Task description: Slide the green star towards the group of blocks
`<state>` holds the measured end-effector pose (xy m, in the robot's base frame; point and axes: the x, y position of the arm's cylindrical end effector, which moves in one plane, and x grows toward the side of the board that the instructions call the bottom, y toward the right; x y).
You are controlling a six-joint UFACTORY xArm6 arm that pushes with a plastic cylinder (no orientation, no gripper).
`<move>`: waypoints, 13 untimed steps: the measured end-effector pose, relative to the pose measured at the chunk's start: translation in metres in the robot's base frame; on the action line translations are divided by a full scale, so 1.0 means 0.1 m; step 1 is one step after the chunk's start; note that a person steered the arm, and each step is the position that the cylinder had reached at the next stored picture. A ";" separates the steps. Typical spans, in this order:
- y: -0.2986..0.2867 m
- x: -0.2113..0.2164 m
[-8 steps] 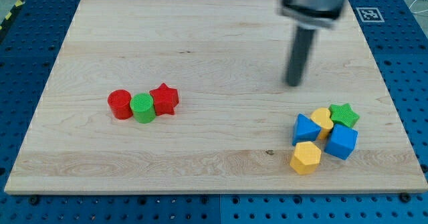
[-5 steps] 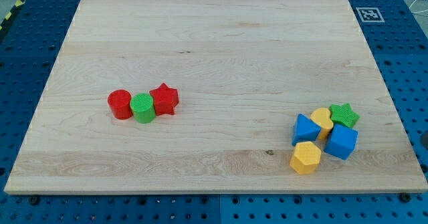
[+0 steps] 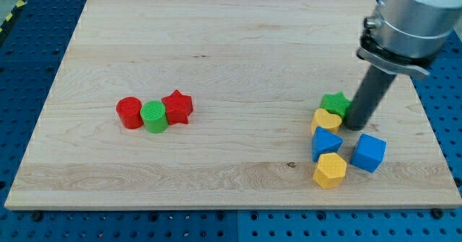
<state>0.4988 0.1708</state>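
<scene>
Green star: ridged, upright, partly hidden behind the rod, touching the yellow block. My tip rests beside its right edge. No claw fitted.

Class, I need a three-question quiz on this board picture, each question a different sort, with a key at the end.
1. True or false: my tip is at the right side of the green star.
2. How many blocks sit in the row at the view's left?
A. two
B. three
C. four
3. Fill in: the block nearest the view's bottom is the ______ hexagon.

Key:
1. True.
2. B: red cylinder, green cylinder, red star.
3. Yellow: the yellow hexagon lies below the blue triangle, left of the blue cube; the yellow heart is higher.
</scene>
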 end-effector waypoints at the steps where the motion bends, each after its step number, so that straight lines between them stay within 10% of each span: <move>1: -0.16 -0.21; 13: -2.99 -1.06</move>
<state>0.3933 -0.1281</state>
